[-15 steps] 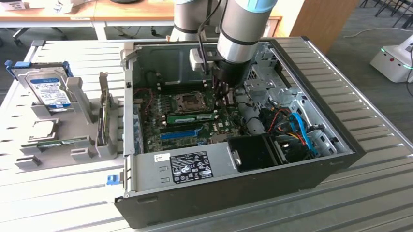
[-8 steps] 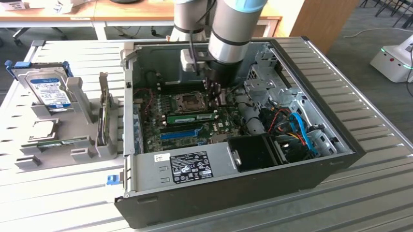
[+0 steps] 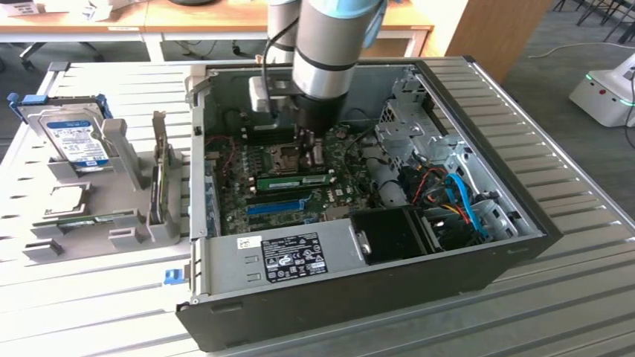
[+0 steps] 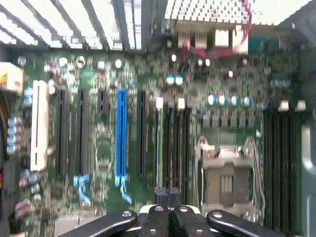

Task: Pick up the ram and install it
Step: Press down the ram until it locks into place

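Open PC case [image 3: 476, 253] on slatted metal table [image 3: 89, 297], wooden desks [image 3: 149, 22] behind. Green ram [image 3: 296, 181], seemingly seated in motherboard. Gripper [image 4: 168, 197] jaws fully closed, empty.

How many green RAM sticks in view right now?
2. One green RAM stick stands in a motherboard slot inside the case; a second green stick lies on the grey rack at the exterior view's left. The arm may hide more.
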Tool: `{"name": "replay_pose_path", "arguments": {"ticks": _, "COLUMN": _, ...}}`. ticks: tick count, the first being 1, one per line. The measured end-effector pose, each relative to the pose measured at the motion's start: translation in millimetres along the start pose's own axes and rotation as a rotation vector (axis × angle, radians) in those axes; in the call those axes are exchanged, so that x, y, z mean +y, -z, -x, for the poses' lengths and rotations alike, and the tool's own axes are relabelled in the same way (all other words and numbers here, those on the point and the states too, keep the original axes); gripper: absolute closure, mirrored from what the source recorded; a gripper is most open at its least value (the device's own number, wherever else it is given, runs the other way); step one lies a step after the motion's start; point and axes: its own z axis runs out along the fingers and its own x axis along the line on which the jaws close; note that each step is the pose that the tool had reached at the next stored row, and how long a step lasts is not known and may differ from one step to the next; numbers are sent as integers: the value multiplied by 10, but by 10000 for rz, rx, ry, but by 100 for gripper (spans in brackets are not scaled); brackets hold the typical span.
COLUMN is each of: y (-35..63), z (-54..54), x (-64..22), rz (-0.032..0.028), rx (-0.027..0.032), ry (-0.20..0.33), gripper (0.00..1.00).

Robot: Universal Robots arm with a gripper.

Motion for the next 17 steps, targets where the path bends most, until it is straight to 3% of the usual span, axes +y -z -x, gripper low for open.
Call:
{"name": "replay_pose_path", "arguments": {"ticks": 9, "y": -17, "z": -4, "x": 370, "rz": -1, "rx": -1, "ry": -5, "gripper": 89}}
{"name": "replay_pose_path", "arguments": {"ticks": 17, "y": -19, "z": -4, "x": 379, "rz": -1, "rx": 0, "ry": -4, "gripper": 89}}
